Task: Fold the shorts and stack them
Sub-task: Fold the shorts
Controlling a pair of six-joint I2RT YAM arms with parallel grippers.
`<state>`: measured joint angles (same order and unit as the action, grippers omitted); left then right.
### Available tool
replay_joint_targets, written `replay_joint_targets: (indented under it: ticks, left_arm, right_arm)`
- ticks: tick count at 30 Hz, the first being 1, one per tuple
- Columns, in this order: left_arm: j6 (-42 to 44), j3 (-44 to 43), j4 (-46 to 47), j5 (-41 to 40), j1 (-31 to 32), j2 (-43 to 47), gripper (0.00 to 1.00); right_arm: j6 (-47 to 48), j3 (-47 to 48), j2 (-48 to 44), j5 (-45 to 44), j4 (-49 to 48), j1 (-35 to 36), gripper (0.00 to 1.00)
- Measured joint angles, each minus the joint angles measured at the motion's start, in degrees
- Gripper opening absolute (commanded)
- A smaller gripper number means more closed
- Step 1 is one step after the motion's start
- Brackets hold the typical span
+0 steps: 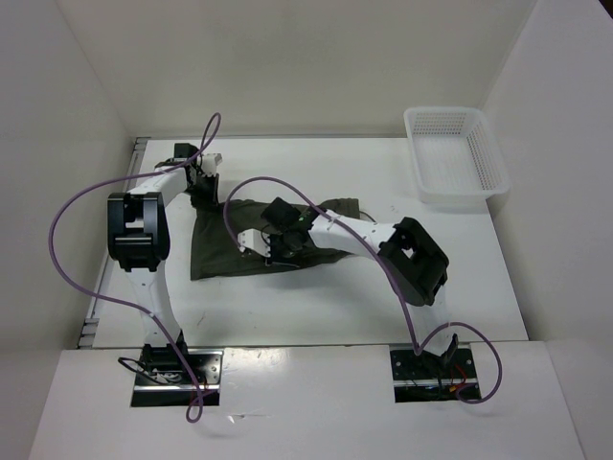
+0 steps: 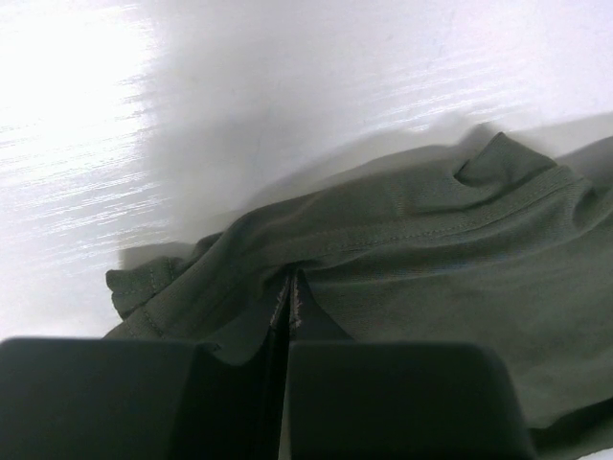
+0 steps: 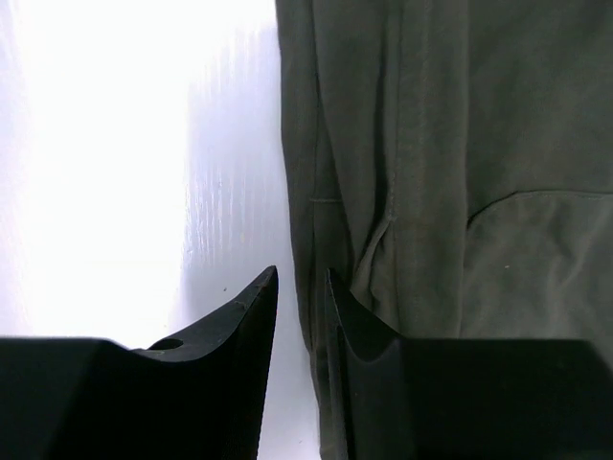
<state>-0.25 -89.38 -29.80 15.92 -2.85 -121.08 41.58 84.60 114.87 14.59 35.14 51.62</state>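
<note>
Two wrist views settle what overhead hides: left fingers [image 2: 308,369] clamp shorts [image 2: 431,249]; right fingers [image 3: 261,309] slightly apart at shorts edge.

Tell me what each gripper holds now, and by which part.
Left gripper pinches the shorts by a fabric fold near their far-left corner; right gripper, slightly open at their edge, seems to hold nothing.

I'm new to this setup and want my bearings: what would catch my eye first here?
Dark green shorts lie rumpled in the middle of the scene. The left gripper is shut on a pinch of fabric at their far left corner, while the right gripper sits at their near edge, fingers slightly apart. A white basket stands at the far right.
</note>
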Motion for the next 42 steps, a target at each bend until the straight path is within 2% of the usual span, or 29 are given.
replay_joint_targets:
  ticks: [6, 18, 22, 25, 31, 33, 35, 42]
  left_arm:
    - [0.0, 0.0, 0.0, -0.2, 0.1, 0.0, 0.03]
    - [0.0, 0.0, 0.0, -0.4, 0.1, 0.0, 0.03]
    - [0.0, 0.0, 0.0, -0.5, 0.1, 0.0, 0.03]
    - [0.0, 0.0, 0.0, -0.5, 0.1, 0.0, 0.03]
    - [0.0, 0.0, 0.0, -0.7, 0.1, 0.0, 0.03]
    - [0.0, 0.0, 0.0, -0.7, 0.1, 0.0, 0.03]
    - [0.0, 0.0, 0.0, -0.8, 0.1, 0.0, 0.03]
    - [0.0, 0.0, 0.0, -1.0, 0.1, 0.0, 0.03]
  right_arm:
    - [-2.6, 1.7, 0.2, 0.3, -0.9, -0.4, 0.31]
    - [-4.9, 3.2, 4.7, -3.7, -4.7, -1.6, 0.18]
    - [-5.1, 3.2, 5.1, -5.2, -5.7, -1.6, 0.12]
    - [-5.2, 3.2, 5.1, -5.8, -6.1, -1.6, 0.00]
    - [-5.1, 3.2, 5.1, -6.3, -6.3, -1.6, 0.00]
    - [-4.6, 3.2, 5.0, -6.1, -6.2, -1.6, 0.06]
    - [-4.2, 3.2, 4.6, -5.7, -5.7, -1.6, 0.17]
    - [-2.7, 1.6, 1.5, -5.1, -4.5, -1.6, 0.22]
